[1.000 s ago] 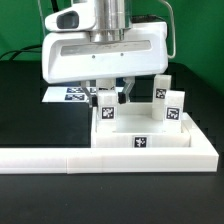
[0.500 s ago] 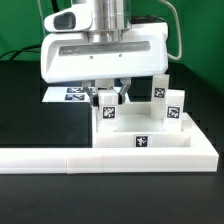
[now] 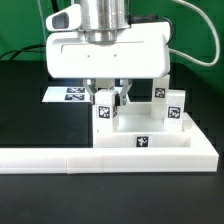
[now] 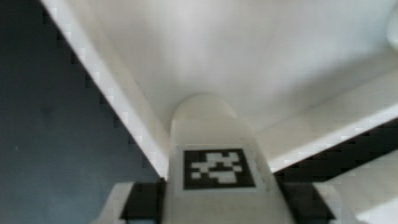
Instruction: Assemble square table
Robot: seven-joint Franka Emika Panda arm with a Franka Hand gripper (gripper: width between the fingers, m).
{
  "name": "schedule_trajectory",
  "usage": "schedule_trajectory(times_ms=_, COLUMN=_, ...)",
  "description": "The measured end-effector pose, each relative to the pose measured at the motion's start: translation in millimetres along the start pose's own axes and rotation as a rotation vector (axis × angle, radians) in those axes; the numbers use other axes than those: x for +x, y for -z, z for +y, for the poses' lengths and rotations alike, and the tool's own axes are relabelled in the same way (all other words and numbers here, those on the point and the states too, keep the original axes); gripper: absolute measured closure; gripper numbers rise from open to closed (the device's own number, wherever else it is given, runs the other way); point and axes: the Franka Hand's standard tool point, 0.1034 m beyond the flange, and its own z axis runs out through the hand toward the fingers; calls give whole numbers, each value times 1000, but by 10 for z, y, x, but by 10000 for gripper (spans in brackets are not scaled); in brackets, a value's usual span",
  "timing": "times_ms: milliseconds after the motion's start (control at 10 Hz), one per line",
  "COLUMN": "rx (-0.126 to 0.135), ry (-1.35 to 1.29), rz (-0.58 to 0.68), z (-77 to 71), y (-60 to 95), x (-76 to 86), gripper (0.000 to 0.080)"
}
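Standing upright: leg block in gripper

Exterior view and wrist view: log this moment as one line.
phase: leg grasp | gripper: shut on leg block | leg block: upright, on square table | other legs: standing at exterior view's right

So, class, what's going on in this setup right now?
The robot's gripper is closed on a white tagged leg, holding it upright over the square tabletop. Two more legs stand on the slab toward the exterior view's right. The tabletop sits against the white rail, and the marker board lies behind.
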Motion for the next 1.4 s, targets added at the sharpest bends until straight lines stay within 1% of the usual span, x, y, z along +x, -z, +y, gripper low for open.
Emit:
schedule_trajectory(times_ms=300, rx=-8, ry=-317, rz=2, z=-23, y=-1, x=-10, gripper=508)
schedule_trajectory(times_ms=500, rx=3, ry=-447, rz=-3, z=-16, y=1, x=1, gripper=508)
schedule_trajectory(times_ms=600, rx=5, ry=-459, rz=-2, z=-12, y=3, x=6, gripper=508)
schedule_trajectory(times_ms=700, rx=14, ry=-517, rz=5, z=-9, y=4, x=14, gripper=508)
schedule_trajectory(times_ms=800, rx=16, ry=-580, rz=3, z=-14, y=7, x=14, gripper=508)
schedule_trajectory(times_ms=900, rx=17, ry=-575, rz=3, z=-15, y=8, x=15, gripper=507)
schedule_trajectory(times_ms=1000, rx=16, ry=-527, rz=3, z=-15, y=5, x=12, gripper=405)
schedule_trajectory(times_ms=1100, rx=10, ry=-479, rz=-7, z=-20, y=0, x=-8, gripper=270)
schedule_trajectory(times_ms=1200, rx=10, ry=-424, rz=-7, z=-14, y=0, x=-4, gripper=270)
schedule_trajectory(times_ms=1300, rx=8, ry=-278, rz=-9, z=7, y=0, x=5, gripper=169)
schedule_trajectory(times_ms=1400, rx=-3, ry=-75, rz=-27, z=4, y=-2, x=-8, gripper=155)
